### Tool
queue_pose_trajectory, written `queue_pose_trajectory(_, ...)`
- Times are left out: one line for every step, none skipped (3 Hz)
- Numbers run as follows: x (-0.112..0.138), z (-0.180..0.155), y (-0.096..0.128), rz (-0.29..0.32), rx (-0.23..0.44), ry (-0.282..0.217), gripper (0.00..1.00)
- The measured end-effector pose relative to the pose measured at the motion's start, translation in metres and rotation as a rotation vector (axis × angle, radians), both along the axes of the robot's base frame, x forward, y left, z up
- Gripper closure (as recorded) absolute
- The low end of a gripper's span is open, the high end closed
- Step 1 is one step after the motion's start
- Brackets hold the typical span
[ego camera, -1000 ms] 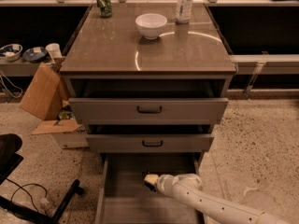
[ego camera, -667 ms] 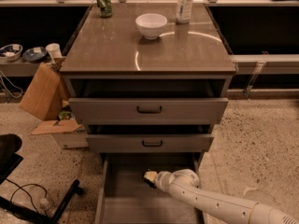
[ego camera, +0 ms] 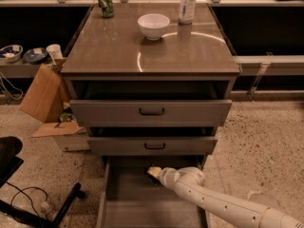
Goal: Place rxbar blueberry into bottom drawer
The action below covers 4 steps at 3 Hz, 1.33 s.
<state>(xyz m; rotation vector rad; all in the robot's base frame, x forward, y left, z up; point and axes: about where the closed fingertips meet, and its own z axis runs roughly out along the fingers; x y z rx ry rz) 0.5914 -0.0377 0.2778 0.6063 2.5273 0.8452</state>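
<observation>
Gripper (ego camera: 153, 174) hung low inside the open bottom drawer (ego camera: 133, 201), likely for a gentle drop; whether it clasped the snack bar was unclear.

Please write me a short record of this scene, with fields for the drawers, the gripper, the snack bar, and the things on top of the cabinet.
bottom drawer: pulled out, grey floor mostly bare
middle drawer: slightly out, black handle
top drawer: slightly out, black handle
gripper: inside the bottom drawer, near its back, just below the middle drawer
rxbar blueberry: not clearly visible; cannot tell where it is
cabinet top: white bowl, green can, bottle
</observation>
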Motion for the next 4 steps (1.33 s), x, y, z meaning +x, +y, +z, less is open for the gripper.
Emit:
queue_pose_trajectory(0.007, 0.010, -0.001, 0.002, 0.006, -0.021, 0.36)
queue_pose_trajectory(0.013, 0.020, -0.002, 0.005, 0.012, -0.041, 0.12)
queue_pose_trajectory(0.014, 0.022, -0.002, 0.005, 0.012, -0.044, 0.00)
queue_pose_trajectory(0.014, 0.022, -0.002, 0.005, 0.012, -0.044, 0.00)
